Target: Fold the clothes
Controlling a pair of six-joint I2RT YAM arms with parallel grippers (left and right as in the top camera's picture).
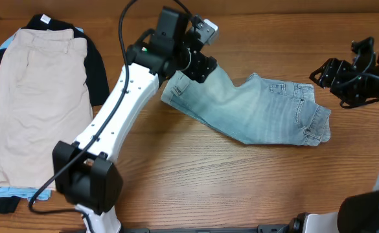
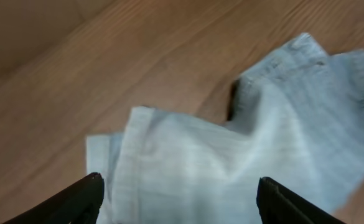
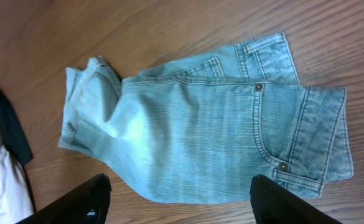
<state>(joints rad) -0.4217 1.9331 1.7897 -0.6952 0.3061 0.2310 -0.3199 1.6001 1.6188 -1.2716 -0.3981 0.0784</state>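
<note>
Overhead, the faded light-blue denim shorts [image 1: 254,107] lie twisted and rumpled on the wood-grain table [image 1: 195,188], just off centre toward 2 o'clock, with stitched pockets, small rivets and a cuffed hem. Over the hem end the left gripper [image 2: 178,186] hangs with fingers wide, holding nothing. At 3 o'clock the right gripper [image 3: 178,186] also gapes, empty. At 9 o'clock, beige shorts [image 1: 40,97] top a black garment [image 1: 98,71] and a pale-blue garment [image 1: 11,193].

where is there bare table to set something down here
Widest free patch: the table in front, bordered by the denim shorts behind and the left arm on its left. A narrower strip runs behind the denim shorts to the back edge. Crowded: the left side, filled by beige shorts stacked on a black garment.
</note>
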